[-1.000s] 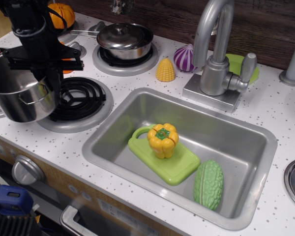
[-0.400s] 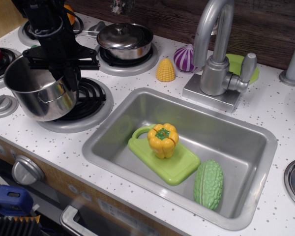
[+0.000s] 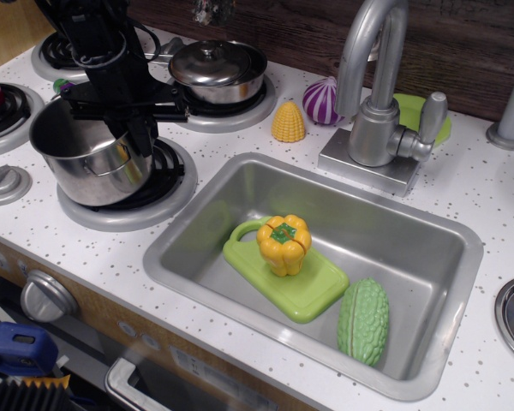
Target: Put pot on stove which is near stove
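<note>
While our black gripper (image 3: 135, 128) clamps the right rim of the tall shiny stainless-steel pot (image 3: 90, 158), the pot sits over the black spiral coil stove (image 3: 167, 167), offset toward 9 o'clock, slightly tilted.

Toy play-kitchen set, not a working kitchen.
Evidence: speckled white desk (image 3: 240, 137) with moulded coil stove (image 3: 167, 175), steel sink (image 3: 428, 257) and faucet (image 3: 373, 77), front control knob (image 3: 44, 295), plastic pepper (image 3: 283, 244), corn (image 3: 289, 122), green gourd (image 3: 363, 321).

pot (image 3: 92, 159) over stove (image 3: 154, 193) — sink (image 3: 240, 274) to its right, lidded pan (image 3: 218, 72) behind
</note>
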You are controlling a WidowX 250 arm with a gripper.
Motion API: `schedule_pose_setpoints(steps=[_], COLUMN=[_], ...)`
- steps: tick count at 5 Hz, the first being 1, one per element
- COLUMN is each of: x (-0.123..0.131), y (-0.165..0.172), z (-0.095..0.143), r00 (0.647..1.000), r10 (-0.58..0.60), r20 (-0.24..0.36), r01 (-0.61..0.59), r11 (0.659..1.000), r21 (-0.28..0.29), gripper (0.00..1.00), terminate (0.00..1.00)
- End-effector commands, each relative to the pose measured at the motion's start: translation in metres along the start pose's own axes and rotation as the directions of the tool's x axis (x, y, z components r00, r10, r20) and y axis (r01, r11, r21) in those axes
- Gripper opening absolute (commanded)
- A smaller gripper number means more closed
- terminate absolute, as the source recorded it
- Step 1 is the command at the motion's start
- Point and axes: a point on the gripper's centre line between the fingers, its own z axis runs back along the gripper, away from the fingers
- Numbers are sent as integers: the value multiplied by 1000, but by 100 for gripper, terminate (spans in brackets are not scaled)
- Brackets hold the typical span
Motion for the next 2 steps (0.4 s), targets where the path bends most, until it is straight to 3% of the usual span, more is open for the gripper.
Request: schedule_pose_setpoints(steps=[1, 2], x=[15, 14], y=[-4, -5], z=[2, 2], r00=[998, 997], r10=[-38, -46], r20=[59, 62], r01=[39, 47], r11=[999, 999], r21=[-14, -25], gripper=[0, 0], terminate=[0, 100])
